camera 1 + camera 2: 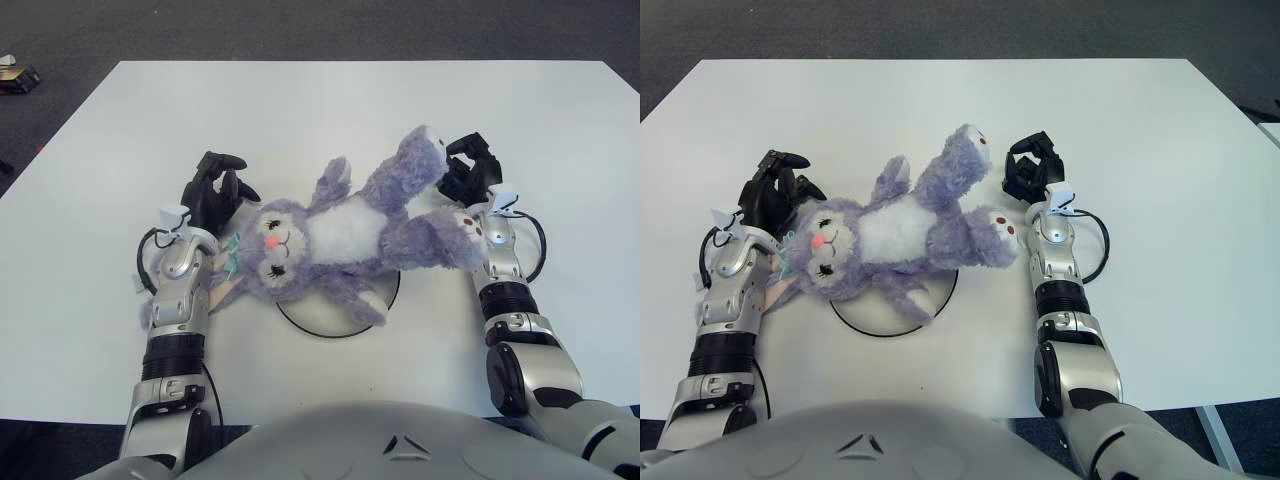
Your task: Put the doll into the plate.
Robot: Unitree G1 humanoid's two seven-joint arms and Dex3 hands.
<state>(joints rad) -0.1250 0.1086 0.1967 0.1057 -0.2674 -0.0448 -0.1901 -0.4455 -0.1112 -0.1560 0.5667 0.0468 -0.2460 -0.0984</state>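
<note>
My left hand [213, 190] has its black fingers [222, 162] curled in. They are bent over beside the doll's head, just to the left of it. I cannot tell if they touch the fur. They are not wrapped around anything that I can see.

My right hand [470, 170] has its fingers [468, 147] curled in too. They sit right next to the doll's raised foot, on the right side of it. I cannot tell if they pinch the foot or only sit close to it.

Between my two hands lies the doll [335, 240]. It is a soft purple bunny with a white belly and a pink nose. It lies on its back, stretched from my left fingers across to my right fingers. Its head is near my left hand and its legs point toward my right hand. One leg lies by my right wrist.

Under the doll, a bit closer to my body than my fingers, is the plate [385, 297]. It is white and round. The doll's belly and one arm cover most of it, and only the near rim peeks out.

All of this is on a white table [330, 110].
</note>
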